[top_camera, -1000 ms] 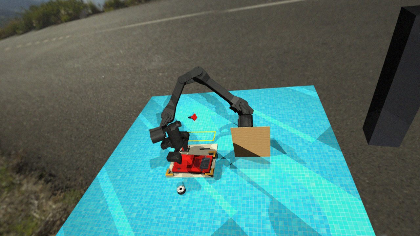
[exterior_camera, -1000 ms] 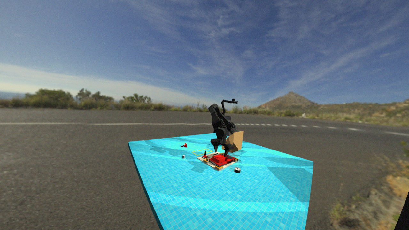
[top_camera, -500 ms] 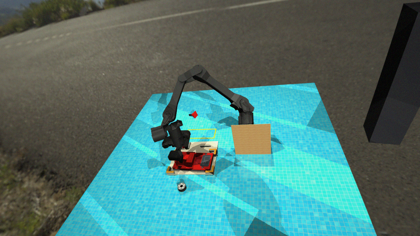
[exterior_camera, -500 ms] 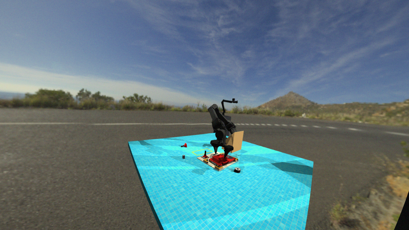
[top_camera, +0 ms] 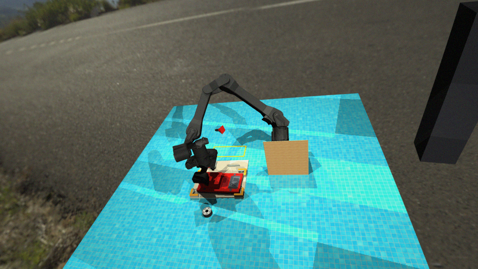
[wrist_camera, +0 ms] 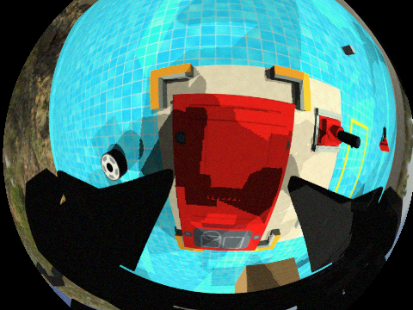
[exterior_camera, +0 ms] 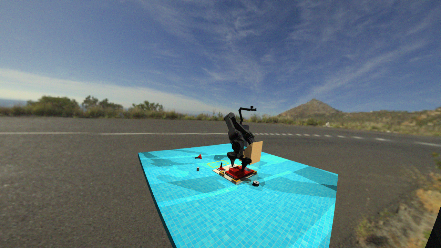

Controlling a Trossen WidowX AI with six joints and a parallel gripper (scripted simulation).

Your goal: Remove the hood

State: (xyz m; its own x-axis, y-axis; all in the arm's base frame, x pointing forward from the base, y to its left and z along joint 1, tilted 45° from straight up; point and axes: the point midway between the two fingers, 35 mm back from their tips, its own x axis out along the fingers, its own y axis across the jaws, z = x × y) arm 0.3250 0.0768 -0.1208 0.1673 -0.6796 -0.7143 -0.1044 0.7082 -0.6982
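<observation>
The red toy car (top_camera: pixel 219 188) (exterior_camera: pixel 236 173) (wrist_camera: pixel 237 151) lies between yellow-orange corner brackets on a cream base plate (top_camera: pixel 243 163) (wrist_camera: pixel 324 92). It has a raised red block at one end and a grey drawn panel at the other. The hood's exact outline cannot be told from the rest of the red body. My gripper (top_camera: pixel 210 175) (exterior_camera: pixel 238 168) (wrist_camera: pixel 234 180) is open and empty, low over the car, with one finger on each side in the wrist view. Contact cannot be told. The marked area, a yellow outline (top_camera: pixel 230 146) (exterior_camera: pixel 215 162) (wrist_camera: pixel 360 123), lies beyond the plate.
A red piece with a black stick (exterior_camera: pixel 221 168) (wrist_camera: pixel 328 131) stands on the plate beside the car. Another red piece (top_camera: pixel 222 129) (exterior_camera: pixel 200 156) (wrist_camera: pixel 385 145) lies past the outline. A wheel (top_camera: pixel 207 212) (exterior_camera: pixel 255 183) and a small grey cylinder (exterior_camera: pixel 197 168) lie on the table. A tan panel (top_camera: pixel 287 157) stands before the arm's base.
</observation>
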